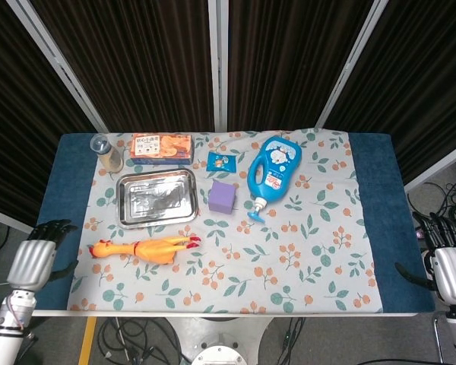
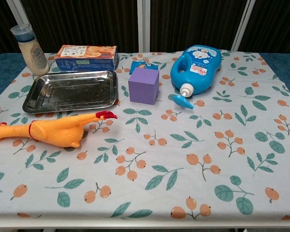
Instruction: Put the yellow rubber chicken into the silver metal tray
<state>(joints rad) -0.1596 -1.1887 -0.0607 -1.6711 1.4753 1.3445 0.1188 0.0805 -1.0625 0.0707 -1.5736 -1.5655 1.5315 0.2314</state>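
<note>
Nothing is picked up yet: the chicken lies on its side on the surface just in front of the empty tray, while the left hand, fingers loosely spread and holding nothing, moves toward its head and must reach in to grasp its body.

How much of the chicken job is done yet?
Nothing is done so far. The yellow rubber chicken lies on the tablecloth just in front of the silver metal tray, which holds nothing. The left hand is beside the table's left edge near the chicken, holding nothing. Grabbing, lifting and dropping it in are all left.
</note>
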